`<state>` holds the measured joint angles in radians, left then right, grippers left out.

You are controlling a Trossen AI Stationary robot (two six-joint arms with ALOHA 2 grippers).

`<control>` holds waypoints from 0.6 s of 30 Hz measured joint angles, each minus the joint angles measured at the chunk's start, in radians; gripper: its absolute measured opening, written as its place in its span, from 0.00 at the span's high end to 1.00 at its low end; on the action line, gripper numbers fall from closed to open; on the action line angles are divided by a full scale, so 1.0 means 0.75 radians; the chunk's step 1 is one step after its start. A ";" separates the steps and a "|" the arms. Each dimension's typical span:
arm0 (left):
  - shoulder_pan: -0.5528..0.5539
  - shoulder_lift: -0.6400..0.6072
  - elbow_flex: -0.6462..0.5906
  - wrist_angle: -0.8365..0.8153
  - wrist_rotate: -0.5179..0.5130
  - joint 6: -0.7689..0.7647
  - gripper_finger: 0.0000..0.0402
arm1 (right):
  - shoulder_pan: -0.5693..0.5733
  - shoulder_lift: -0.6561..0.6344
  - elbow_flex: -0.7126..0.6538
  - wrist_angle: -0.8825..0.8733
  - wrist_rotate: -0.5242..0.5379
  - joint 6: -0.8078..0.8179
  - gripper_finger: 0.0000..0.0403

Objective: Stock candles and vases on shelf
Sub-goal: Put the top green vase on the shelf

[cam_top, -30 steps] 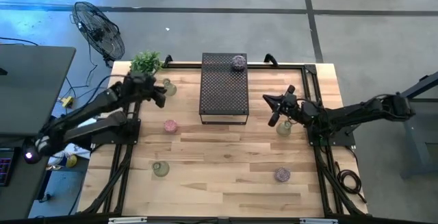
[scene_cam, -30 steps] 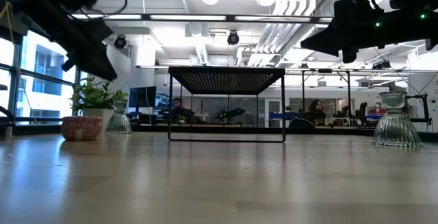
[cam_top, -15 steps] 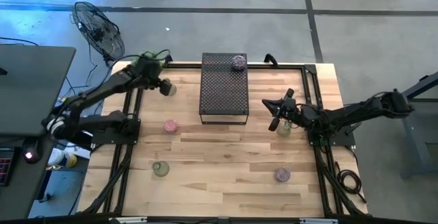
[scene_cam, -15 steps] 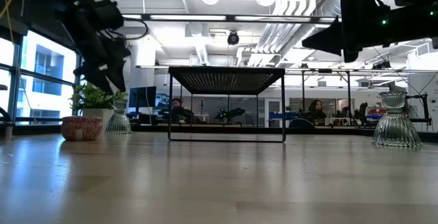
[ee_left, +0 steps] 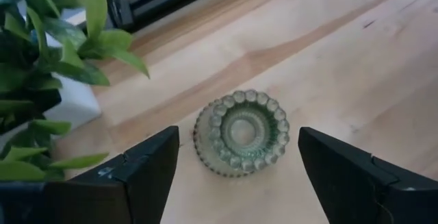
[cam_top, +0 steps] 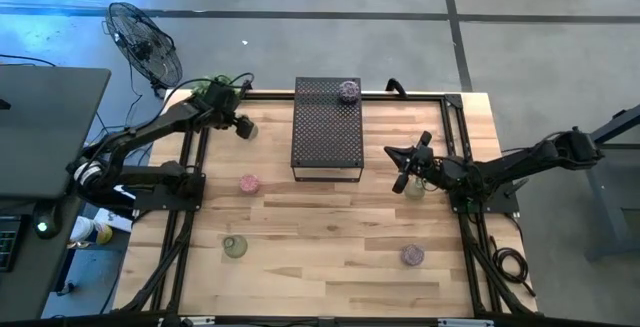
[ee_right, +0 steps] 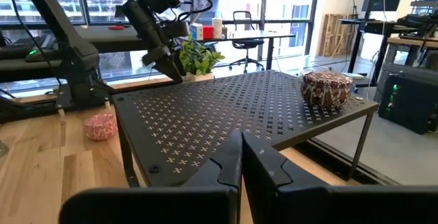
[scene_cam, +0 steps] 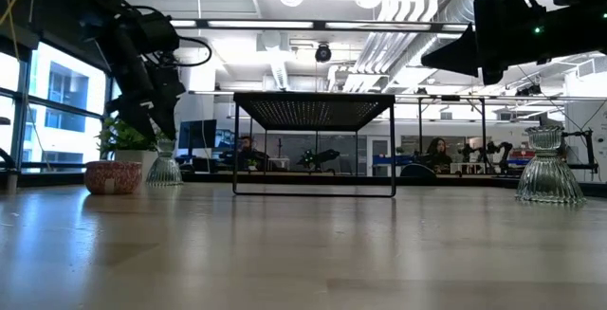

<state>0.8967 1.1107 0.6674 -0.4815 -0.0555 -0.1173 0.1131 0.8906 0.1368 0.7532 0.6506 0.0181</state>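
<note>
My left gripper [ee_left: 239, 179] is open and slants down over a clear greenish vase [ee_left: 241, 133] that stands on the table beside the potted plant [cam_top: 213, 90]. Its fingers stand on either side of the vase without touching it. My right gripper [ee_right: 241, 161] is shut and level, right of the black shelf [cam_top: 327, 127] and pointing at it. One purple candle [cam_top: 348, 91] sits on the shelf's far right corner. A pink candle [cam_top: 248, 183], another candle [cam_top: 412, 256] and two more vases [cam_top: 234, 247] [cam_top: 415, 185] stand on the table.
The plant's leaves [ee_left: 61, 39] are close by my left gripper's fingers. The vase [scene_cam: 547, 168] at the right stands just under my right gripper [cam_top: 400, 172]. A black frame rail [cam_top: 420, 94] runs along the table's far edge. Bare wood lies in the near middle.
My left gripper has gone toward the table's far edge, to the vase by the plant. It has tipped further down over the vase, and its fingers have spread apart. The vases and candles have stayed where they were.
</note>
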 joint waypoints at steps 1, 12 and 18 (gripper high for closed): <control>0.000 0.000 0.000 0.003 0.000 -0.001 0.26 | 0.000 0.000 0.000 -0.001 0.000 -0.002 1.00; -0.138 -0.001 -0.142 0.157 -0.188 -0.252 0.26 | 0.000 0.000 -0.001 -0.012 -0.006 -0.035 1.00; -0.266 -0.002 -0.278 0.445 -0.324 -0.315 0.26 | 0.000 0.001 -0.001 -0.023 -0.007 -0.049 1.00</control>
<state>0.6972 1.1090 0.4586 -0.1475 -0.2988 -0.3536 0.1131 0.8909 0.1364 0.7362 0.6453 -0.0188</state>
